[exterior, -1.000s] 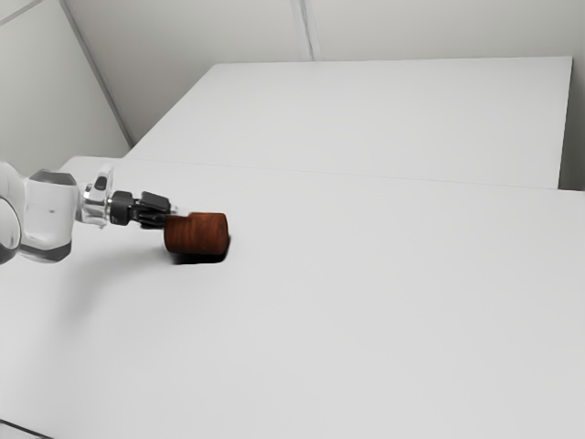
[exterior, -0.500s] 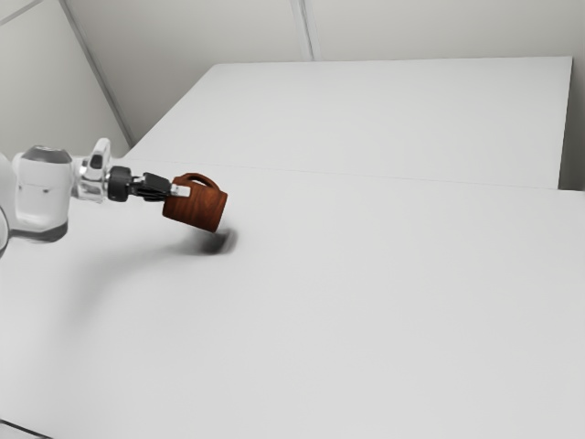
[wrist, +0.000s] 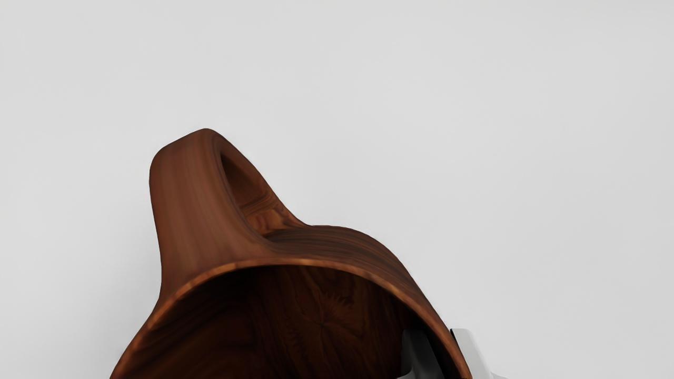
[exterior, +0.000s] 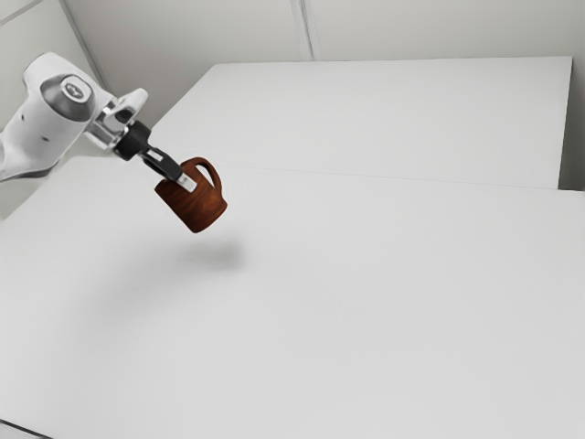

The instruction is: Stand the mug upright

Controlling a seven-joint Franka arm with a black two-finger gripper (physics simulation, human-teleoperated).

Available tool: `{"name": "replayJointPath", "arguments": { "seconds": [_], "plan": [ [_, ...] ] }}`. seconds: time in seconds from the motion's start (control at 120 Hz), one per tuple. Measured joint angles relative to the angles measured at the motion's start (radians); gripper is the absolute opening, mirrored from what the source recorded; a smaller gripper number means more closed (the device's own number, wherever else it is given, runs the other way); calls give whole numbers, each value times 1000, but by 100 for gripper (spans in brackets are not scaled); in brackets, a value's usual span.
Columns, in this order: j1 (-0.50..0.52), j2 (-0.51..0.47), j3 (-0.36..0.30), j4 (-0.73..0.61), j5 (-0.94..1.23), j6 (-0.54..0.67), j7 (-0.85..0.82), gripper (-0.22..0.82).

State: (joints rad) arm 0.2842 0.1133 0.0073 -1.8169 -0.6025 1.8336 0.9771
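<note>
A Franka arm's black tool (exterior: 188,183) grips a wood-grained mug (exterior: 194,207) by its wall, one finger (wrist: 419,358) inside the mouth and the other outside, above a white counter (exterior: 366,302). The mug hangs tilted in the air toward the counter's far corner at the exterior view's left, its mouth angled up toward the arm and its handle (exterior: 215,172) on the upper side. A soft shadow (exterior: 218,256) falls on the counter below.

arm (exterior: 41,137): white, rounded | joint (exterior: 58,106): grey band, round cap (exterior: 76,90) with dark marking | wrist (exterior: 105,129): silvery | gripper (exterior: 184,181): black, pale-grey tips (wrist: 473,353)
</note>
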Motion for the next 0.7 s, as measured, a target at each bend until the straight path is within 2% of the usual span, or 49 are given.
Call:
{"name": "replayJointPath", "arguments": {
  "seconds": [0.125, 0.317, 0.7],
  "plan": [
    [-51, -72, 0, -79, 100, 38, -88, -18],
    [-113, -131, -11, -157, 212, 102, -221, -18],
    [-133, -216, -118, -310, 364, 213, -496, -18]
  ]
}}
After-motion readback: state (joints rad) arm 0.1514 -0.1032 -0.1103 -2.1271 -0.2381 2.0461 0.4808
